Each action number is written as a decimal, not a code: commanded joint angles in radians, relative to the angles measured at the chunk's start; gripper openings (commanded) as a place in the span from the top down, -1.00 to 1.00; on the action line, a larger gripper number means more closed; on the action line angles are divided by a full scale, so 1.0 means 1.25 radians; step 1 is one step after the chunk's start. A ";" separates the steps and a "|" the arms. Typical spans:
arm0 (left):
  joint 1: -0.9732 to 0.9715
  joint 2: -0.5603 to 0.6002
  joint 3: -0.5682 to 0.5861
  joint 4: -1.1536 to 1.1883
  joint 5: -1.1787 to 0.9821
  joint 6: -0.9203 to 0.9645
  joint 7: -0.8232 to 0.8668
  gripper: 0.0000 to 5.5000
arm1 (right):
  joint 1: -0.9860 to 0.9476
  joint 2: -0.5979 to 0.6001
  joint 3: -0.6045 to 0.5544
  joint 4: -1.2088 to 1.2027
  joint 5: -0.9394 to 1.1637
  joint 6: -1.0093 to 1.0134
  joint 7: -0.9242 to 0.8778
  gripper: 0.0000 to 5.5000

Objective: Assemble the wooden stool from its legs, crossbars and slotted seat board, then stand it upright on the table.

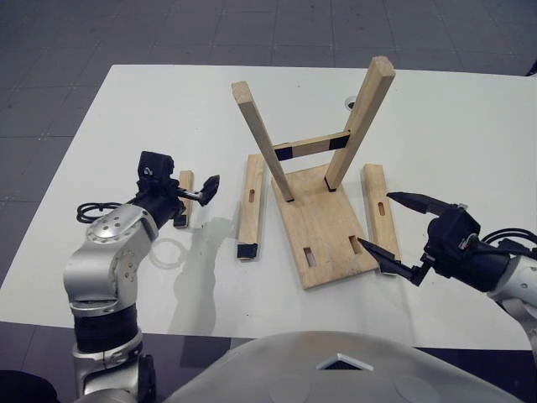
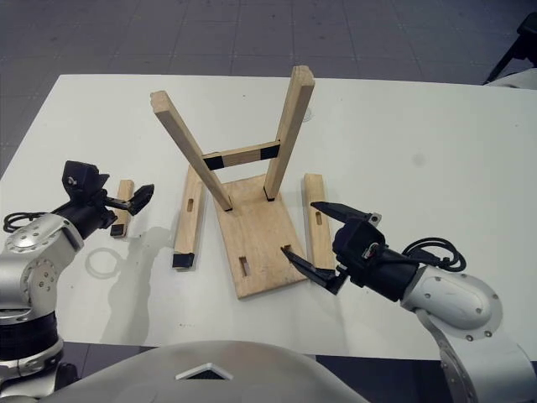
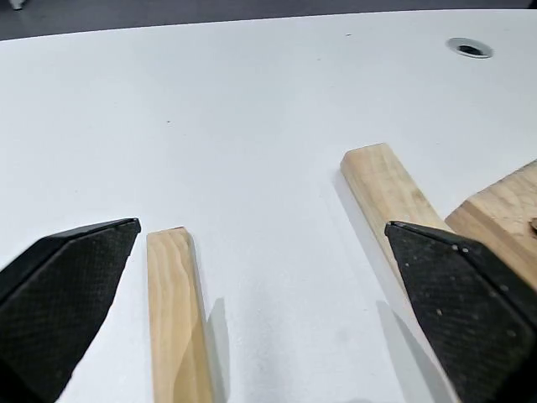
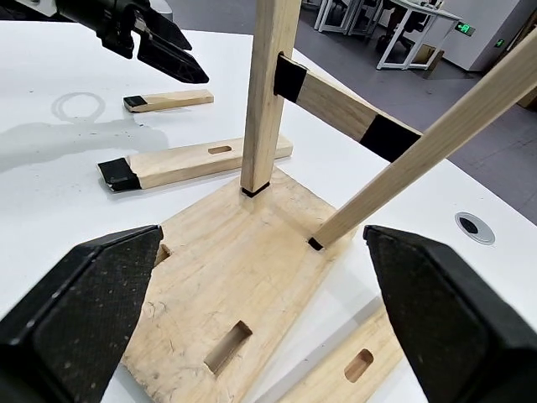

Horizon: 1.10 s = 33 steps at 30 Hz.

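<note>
The slotted seat board lies flat mid-table with two legs standing in it, joined by a black-tipped crossbar. One loose leg lies along its left side and another along its right. A short crossbar lies further left. My left gripper hovers open over that short crossbar. Over the board's near right corner, my right gripper is open and empty, facing the upright legs.
A ring-shaped shadow lies on the table near the left arm, with a black cable beside it. A cable hole sits behind the stool. The white table has free room at the far right and far left.
</note>
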 commanded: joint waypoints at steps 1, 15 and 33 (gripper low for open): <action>0.014 -0.054 -0.015 -0.033 0.073 0.033 0.125 -1.00 | 0.016 0.001 0.027 -0.023 0.017 -0.018 -0.041 -0.61; 0.128 -0.111 -0.068 0.084 0.145 0.049 0.168 -1.00 | 0.048 -0.062 0.075 -0.023 0.087 -0.106 -0.148 -0.61; 0.149 -0.121 -0.100 0.095 0.178 0.073 0.177 -0.02 | 0.056 -0.164 0.081 -0.023 0.177 -0.178 -0.255 -0.62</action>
